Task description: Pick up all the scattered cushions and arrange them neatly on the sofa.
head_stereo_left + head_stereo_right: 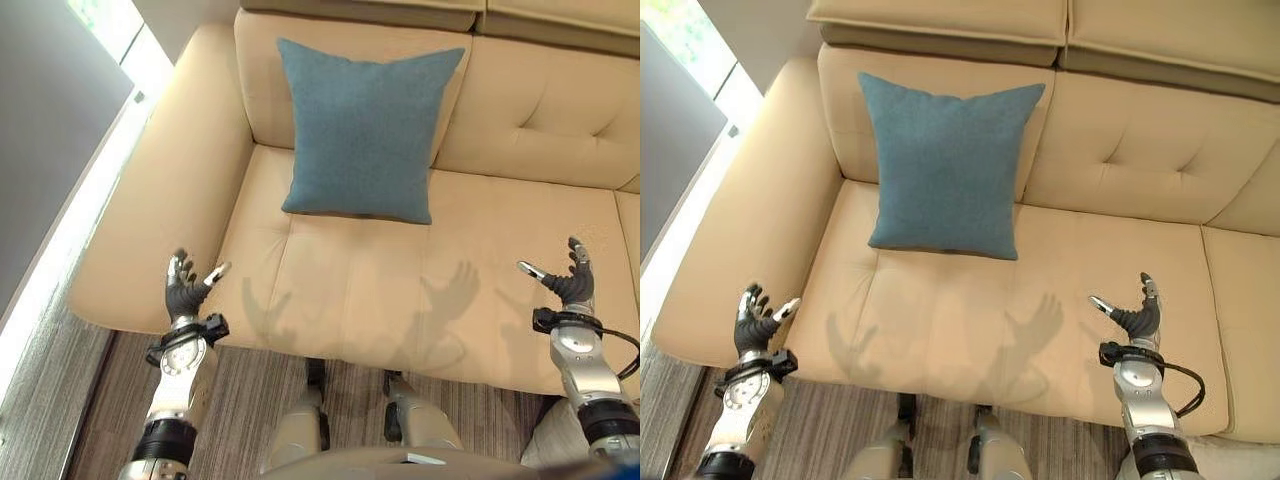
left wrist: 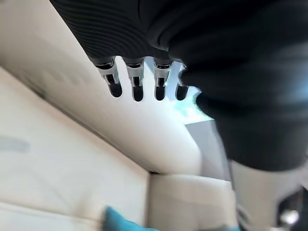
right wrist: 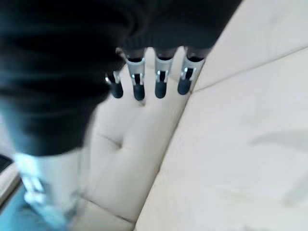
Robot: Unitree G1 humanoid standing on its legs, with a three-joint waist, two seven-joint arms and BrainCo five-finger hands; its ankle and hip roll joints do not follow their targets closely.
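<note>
Both forearms rise from the front edge of the sofa [image 1: 150, 200], palms facing inward. The left hand [image 1: 182, 290] hovers near the left armrest with fingers spread and empty; the right hand [image 1: 572, 282] is likewise spread, holding nothing, over the seat. A square blue fabric cushion [image 1: 362, 130] leans upright against the tufted cream leather backrest at the back-left corner.

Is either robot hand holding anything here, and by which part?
Nothing is held. The left robot hand and right robot hand are open above the sofa; the cushion leans untouched.
</note>
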